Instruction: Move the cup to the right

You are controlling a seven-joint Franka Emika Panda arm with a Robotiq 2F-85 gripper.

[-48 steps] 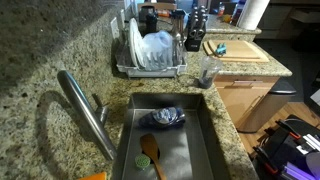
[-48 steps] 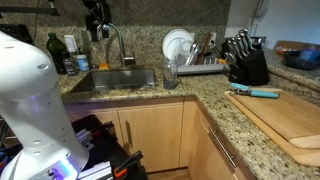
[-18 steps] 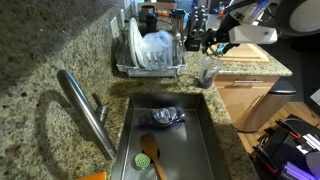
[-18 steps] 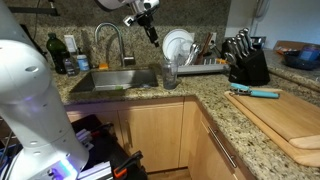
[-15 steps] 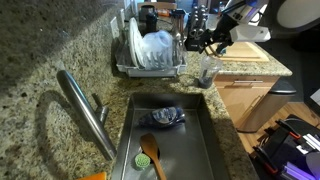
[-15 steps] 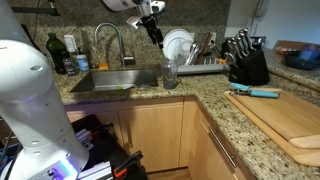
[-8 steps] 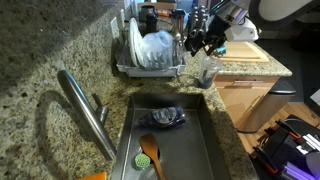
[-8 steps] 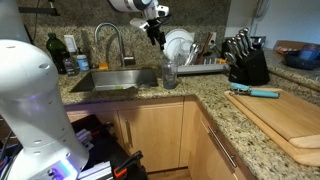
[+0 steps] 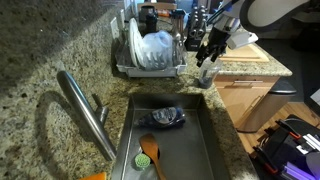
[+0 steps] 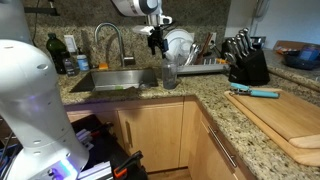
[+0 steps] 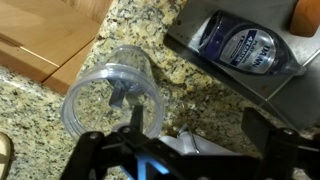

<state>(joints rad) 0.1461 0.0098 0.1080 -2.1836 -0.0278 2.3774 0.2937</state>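
Observation:
The cup (image 9: 207, 73) is a small clear glass tumbler standing upright on the granite counter between the sink and the dish rack; it also shows in an exterior view (image 10: 170, 73). My gripper (image 9: 210, 50) hangs just above it, also seen in an exterior view (image 10: 158, 42). In the wrist view the cup (image 11: 110, 98) lies below and to the left, with a grey object inside and its rim under my left finger. The gripper (image 11: 197, 125) is open and holds nothing.
A dish rack (image 9: 150, 55) with plates stands beside the cup. The sink (image 9: 205, 135) holds a bottle of dish soap (image 9: 165, 117) and a wooden spoon (image 9: 150, 150). A cutting board (image 9: 243, 52) and a knife block (image 10: 245, 62) stand farther along. The faucet (image 10: 105, 40) is behind the sink.
The arm came into view and the gripper moved across and down, ending just above the cup. The cup has not moved.

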